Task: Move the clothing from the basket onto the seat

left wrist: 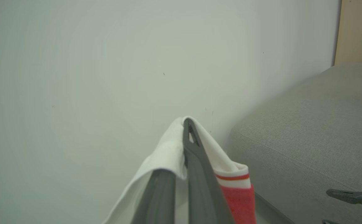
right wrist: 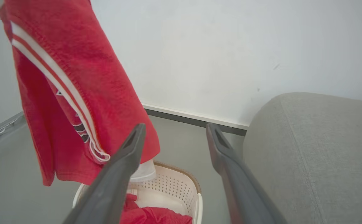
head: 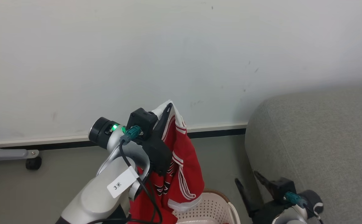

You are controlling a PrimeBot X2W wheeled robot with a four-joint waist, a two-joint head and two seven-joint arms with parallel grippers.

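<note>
Above the basket point(head: 210, 207), left tool point(head: 168, 109) clamps a red garment point(head: 185, 161); right tool point(right wrist: 175, 127) gapes wide, empty.

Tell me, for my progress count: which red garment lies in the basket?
The crumpled garment inside the basket; the striped garment instead hangs above it from the shut left hand.

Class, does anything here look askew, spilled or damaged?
Nothing is damaged or spilled. One red garment hangs from the shut left end effector above the basket; a second garment lies crumpled inside. The wall shows scuffs.
</note>
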